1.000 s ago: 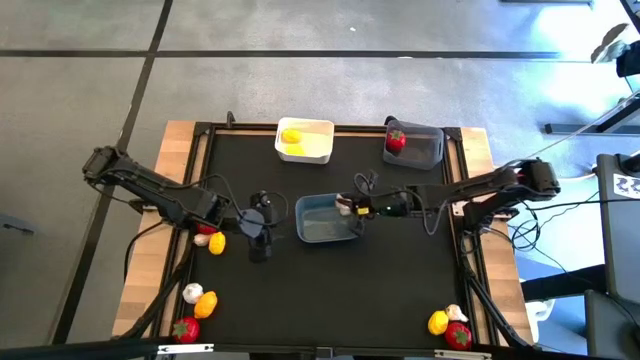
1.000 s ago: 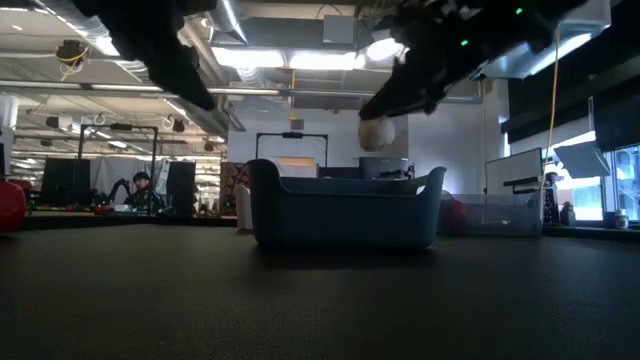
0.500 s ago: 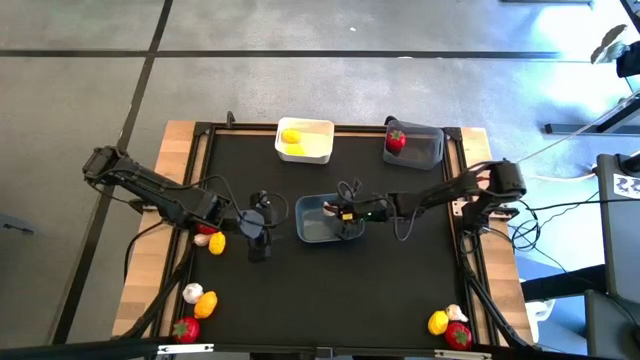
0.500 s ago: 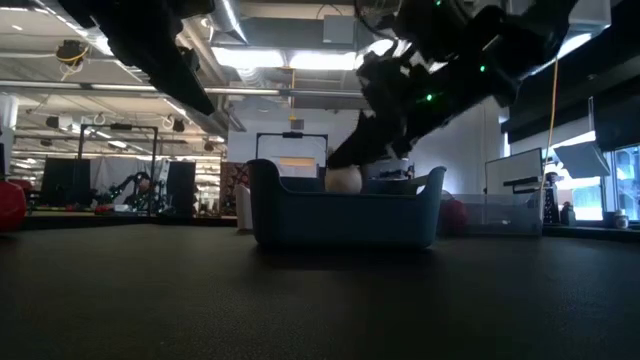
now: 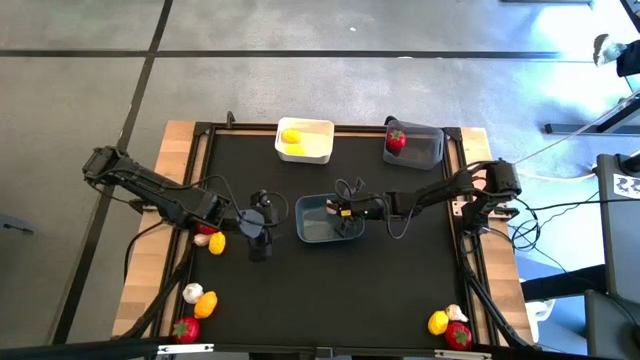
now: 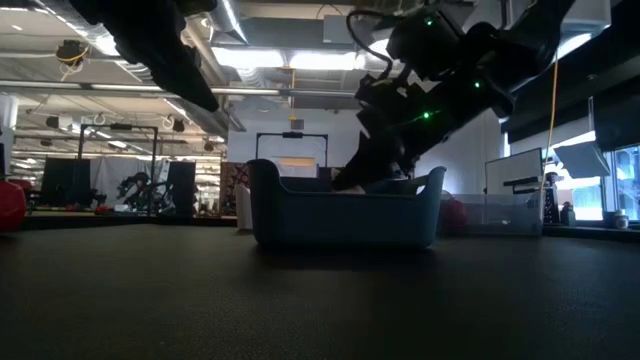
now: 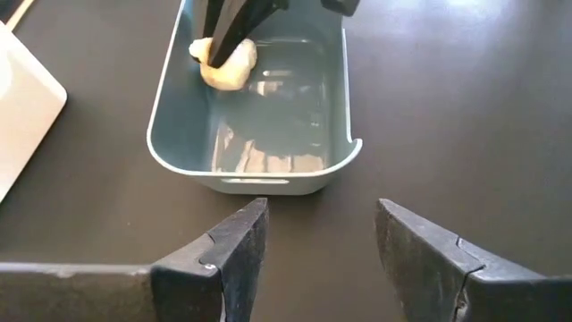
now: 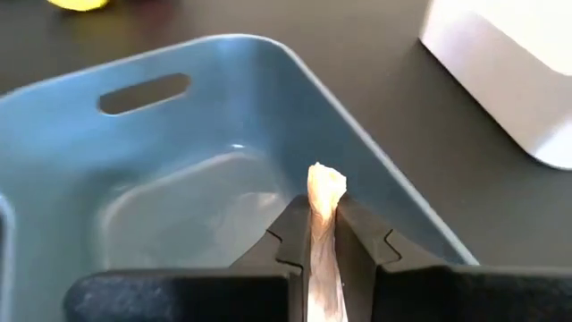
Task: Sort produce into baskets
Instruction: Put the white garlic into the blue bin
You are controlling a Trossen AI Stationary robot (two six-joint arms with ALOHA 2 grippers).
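The blue-grey basket (image 5: 301,226) stands at the table's middle. My right gripper (image 5: 341,210) reaches into it from the table's right and is shut on a whitish garlic bulb (image 7: 223,64), low inside the basket (image 7: 268,184). My left gripper (image 5: 258,234) hangs open and empty just left of that basket (image 6: 340,215). The white basket (image 5: 318,148) at the far edge holds yellow pieces (image 5: 291,137). The dark grey basket (image 5: 424,152) at the far right holds a red piece (image 5: 396,140). My right gripper pinches the garlic bulb's papery stem end (image 8: 325,186) between its two fingers (image 8: 288,234). The fingers slant down from the table's right. The bulb sits below the fingers near the basket's floor (image 7: 268,116); whether it rests on it, I cannot tell.
Loose produce lies at the table's left edge (image 5: 211,240), the near left corner (image 5: 197,305) and the near right corner (image 5: 449,325). Wooden strips border the black mat on both sides. Cables hang by both arms.
My right gripper has gone toward the table's left and down, carrying the garlic bulb from above the blue-grey basket's rim to low inside it. It has stayed shut on the bulb.
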